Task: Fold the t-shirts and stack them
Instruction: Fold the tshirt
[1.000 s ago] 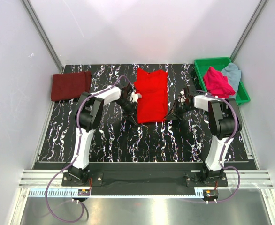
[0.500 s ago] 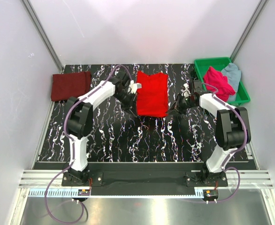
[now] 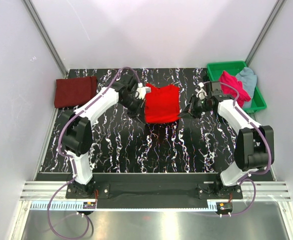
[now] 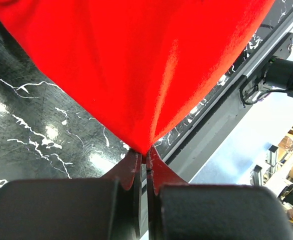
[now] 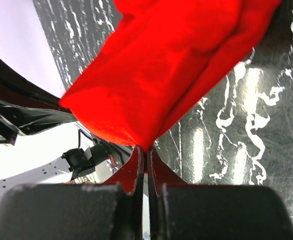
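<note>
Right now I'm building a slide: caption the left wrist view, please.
Left gripper shut on an edge of the red t-shirt, cloth spread over the black marbled table.

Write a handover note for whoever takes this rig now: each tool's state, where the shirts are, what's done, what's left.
Tools: left tool and right tool each shut on one side of the red shirt, centre of the workspace.
Done: maroon shirt folded, far left.
Waiting: pink shirt and grey-blue shirt, crumpled in the green tray.
Left: finish folding red, stack it, then fold both tray shirts.
</note>
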`<action>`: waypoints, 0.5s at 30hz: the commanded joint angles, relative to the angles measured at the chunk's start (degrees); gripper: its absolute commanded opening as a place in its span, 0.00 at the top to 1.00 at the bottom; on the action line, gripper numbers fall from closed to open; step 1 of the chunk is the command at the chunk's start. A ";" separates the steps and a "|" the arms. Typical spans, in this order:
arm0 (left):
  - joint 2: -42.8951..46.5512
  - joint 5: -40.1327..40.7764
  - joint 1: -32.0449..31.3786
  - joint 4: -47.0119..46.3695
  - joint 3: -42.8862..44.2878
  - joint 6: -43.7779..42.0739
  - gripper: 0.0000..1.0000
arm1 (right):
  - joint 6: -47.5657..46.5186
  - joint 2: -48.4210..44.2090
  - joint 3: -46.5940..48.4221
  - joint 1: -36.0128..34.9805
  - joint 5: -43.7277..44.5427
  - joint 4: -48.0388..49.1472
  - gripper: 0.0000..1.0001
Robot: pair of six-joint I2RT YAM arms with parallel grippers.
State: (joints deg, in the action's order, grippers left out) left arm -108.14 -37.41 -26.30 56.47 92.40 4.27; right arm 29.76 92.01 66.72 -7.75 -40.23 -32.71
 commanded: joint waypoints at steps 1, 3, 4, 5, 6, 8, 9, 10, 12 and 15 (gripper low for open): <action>2.32 1.55 0.11 1.45 2.86 -1.46 1.00 | 0.47 -1.31 4.38 0.72 -0.73 0.19 1.00; 1.79 1.90 0.11 1.80 4.45 -1.98 1.00 | 0.48 -0.95 6.39 0.72 -0.64 0.19 1.00; 1.53 2.34 0.11 2.07 6.46 -1.99 1.00 | 0.56 -0.87 7.10 0.72 -0.55 -0.07 1.00; 1.44 2.60 0.11 2.24 7.43 -1.99 1.00 | 0.48 -0.60 7.72 0.89 -0.47 -0.16 1.00; 1.61 2.60 0.11 2.42 8.14 -1.90 1.00 | 0.65 -0.51 9.03 0.89 -0.55 -0.68 1.00; 2.05 2.43 0.11 2.16 9.37 -1.64 1.00 | 0.83 -0.60 9.83 0.98 -0.64 -1.04 1.00; 2.14 2.43 0.11 2.07 9.38 -1.55 1.00 | 0.83 -0.60 10.18 0.98 -0.38 -0.95 1.00; 1.62 2.60 0.11 2.07 9.99 -1.72 1.00 | 1.09 -0.77 10.27 1.07 -0.29 -0.61 1.00; 0.65 3.48 0.11 2.24 11.74 -2.95 1.00 | 1.44 -0.43 10.19 1.24 0.06 0.88 1.00; -2.24 5.24 0.20 2.51 15.33 -3.83 1.00 | 1.79 1.15 10.80 1.42 0.50 2.65 1.00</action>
State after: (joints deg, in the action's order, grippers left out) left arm -108.75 -34.41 -26.30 59.02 102.87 2.35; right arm 30.72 92.20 74.91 -6.94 -40.03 -32.64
